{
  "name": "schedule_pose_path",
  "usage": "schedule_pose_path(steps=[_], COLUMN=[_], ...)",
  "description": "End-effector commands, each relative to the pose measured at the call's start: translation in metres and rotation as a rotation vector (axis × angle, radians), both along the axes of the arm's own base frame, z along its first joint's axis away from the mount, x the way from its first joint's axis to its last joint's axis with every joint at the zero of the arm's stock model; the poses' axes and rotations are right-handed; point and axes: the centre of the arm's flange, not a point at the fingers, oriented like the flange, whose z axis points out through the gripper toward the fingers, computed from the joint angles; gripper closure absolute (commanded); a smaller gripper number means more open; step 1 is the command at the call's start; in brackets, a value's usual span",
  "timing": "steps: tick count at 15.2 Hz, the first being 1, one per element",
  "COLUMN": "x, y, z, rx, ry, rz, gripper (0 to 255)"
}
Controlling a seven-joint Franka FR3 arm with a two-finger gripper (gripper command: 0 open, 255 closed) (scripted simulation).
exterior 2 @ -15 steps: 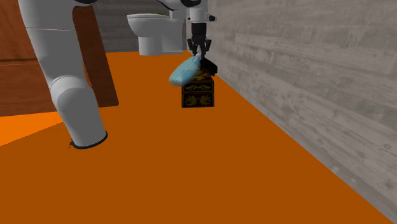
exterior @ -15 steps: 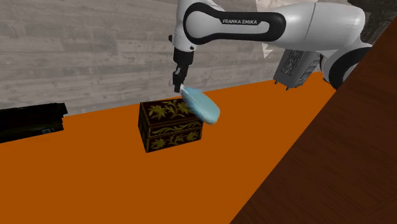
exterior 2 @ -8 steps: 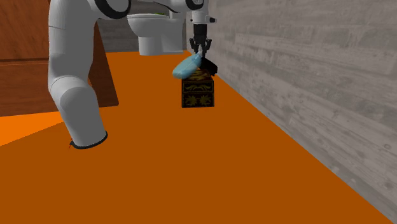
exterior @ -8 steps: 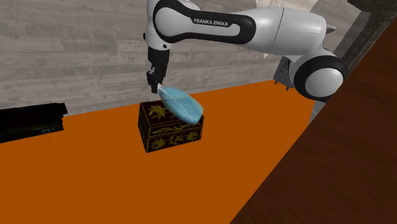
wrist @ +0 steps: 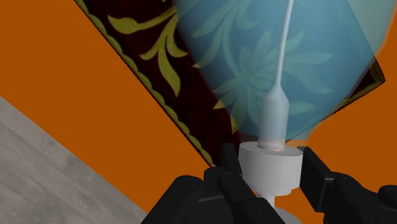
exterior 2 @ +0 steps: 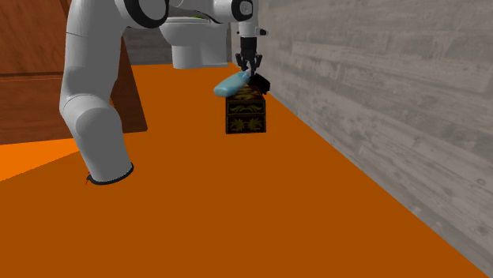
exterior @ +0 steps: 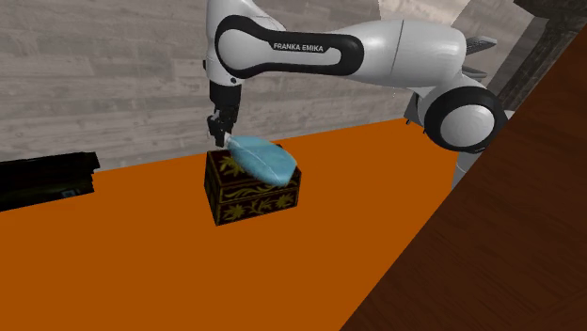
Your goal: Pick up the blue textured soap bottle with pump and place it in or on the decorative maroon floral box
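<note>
Tool: the tool (exterior: 218, 132) pinches the white pump collar (wrist: 273, 177) of the soap bottle, with one black finger pressed on each side of it.
Soap bottle: the pale blue, see-through soap bottle (exterior: 263, 160) is carried in the air, just above the box and tilted well off upright.
Box: the dark maroon box (exterior: 252, 193) with yellow leaf patterns stands closed on the orange floor (exterior: 141, 254), close to the grey plank wall.
Direction from tool: the bottle's body reaches out past the fingertips and downward, and the box's top lies straight beyond it in the wrist view.
Long axis: the axis runs from the pump end at the tool down towards the shoulder view's right, slanting across the box's top rather than lying flat along it.
Overhang: in the second exterior view the bottle's (exterior 2: 234, 83) wide end seems to reach past the box's (exterior 2: 246, 117) near-left top edge.
Contact: I cannot tell whether the bottle's low end touches the top or hangs just clear of it.
Next move, as I judge it: a short lowering, with the body brought further over the middle of the top before the fingers spread.
Risk: if let go on this slant, the rounded bottle may roll or slide off the edge onto the floor.
</note>
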Motion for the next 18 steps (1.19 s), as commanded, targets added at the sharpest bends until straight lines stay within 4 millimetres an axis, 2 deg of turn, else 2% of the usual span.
schedule_pose_path(steps=[1, 6, 13, 14, 18], x=[0.0, 0.0, 0.0, 0.0, 0.0], y=[0.0, 0.0, 0.0, 0.0, 0.0], z=[-0.01, -0.036, -0.036, -0.036, -0.036], rx=[0.0, 0.0, 0.0, 0.0, 0.0], ry=[0.0, 0.0, 0.0, 0.0, 0.0], rz=[0.0, 0.0, 0.0, 0.0, 0.0], gripper=[255, 255, 255, 0, 0])
